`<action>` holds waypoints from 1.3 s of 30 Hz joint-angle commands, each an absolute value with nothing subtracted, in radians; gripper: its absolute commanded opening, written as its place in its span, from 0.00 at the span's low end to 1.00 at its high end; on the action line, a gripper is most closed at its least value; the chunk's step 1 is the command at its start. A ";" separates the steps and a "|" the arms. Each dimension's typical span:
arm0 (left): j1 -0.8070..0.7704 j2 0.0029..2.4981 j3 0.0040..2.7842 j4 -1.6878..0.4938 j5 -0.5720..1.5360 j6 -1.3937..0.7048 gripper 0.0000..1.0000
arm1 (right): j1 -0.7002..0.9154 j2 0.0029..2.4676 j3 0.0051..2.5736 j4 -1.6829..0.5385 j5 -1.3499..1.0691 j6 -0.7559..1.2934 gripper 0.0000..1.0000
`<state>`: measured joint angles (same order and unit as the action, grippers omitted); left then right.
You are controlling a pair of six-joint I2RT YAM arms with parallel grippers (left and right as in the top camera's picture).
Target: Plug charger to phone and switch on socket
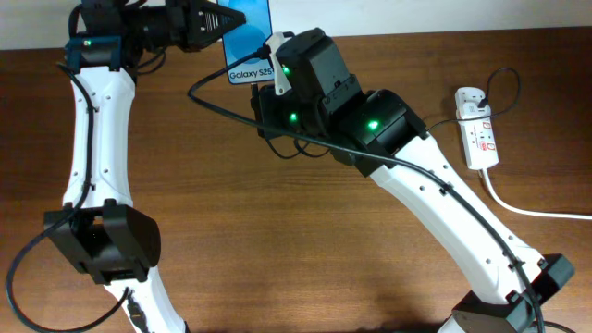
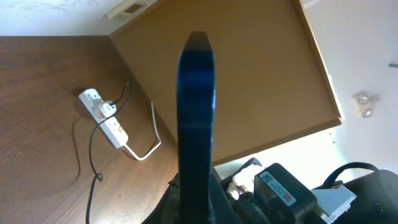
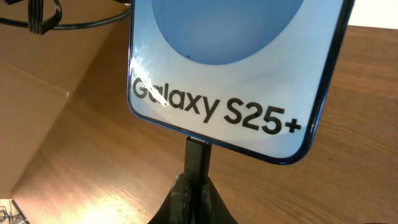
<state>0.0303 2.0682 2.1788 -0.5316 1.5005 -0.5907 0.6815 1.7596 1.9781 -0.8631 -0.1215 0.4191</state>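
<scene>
My left gripper (image 1: 218,22) is shut on the phone (image 1: 250,42) and holds it raised at the table's back edge. In the left wrist view the phone (image 2: 196,112) stands edge-on, rising out of that gripper (image 2: 196,208). The phone's lower part (image 3: 236,56) fills the upper middle of the right wrist view. My right gripper (image 3: 198,186) is shut on the charger's small black plug (image 3: 198,155), whose tip meets the phone's bottom edge. From overhead the right wrist body partly hides those fingers. The charger's black cable (image 1: 231,106) trails across the table. At the right lies the white socket (image 1: 476,129).
The socket's thick white cord (image 1: 527,208) runs off to the right edge. The socket (image 2: 106,118) and thin black cable (image 2: 92,155) also show in the left wrist view. Both white arms cross the wooden table (image 1: 277,240).
</scene>
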 commanded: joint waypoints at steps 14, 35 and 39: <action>-0.010 2.052 2.194 -0.554 1.573 -0.551 0.00 | 0.666 1.760 2.022 -0.770 -0.073 0.397 0.12; 0.005 2.053 2.194 -0.554 1.439 -0.518 0.00 | 0.532 1.694 2.022 -1.053 -0.095 0.460 0.94; 0.021 2.053 2.193 -0.554 1.365 -0.517 0.00 | 0.494 1.663 2.022 -1.069 -0.349 0.265 0.99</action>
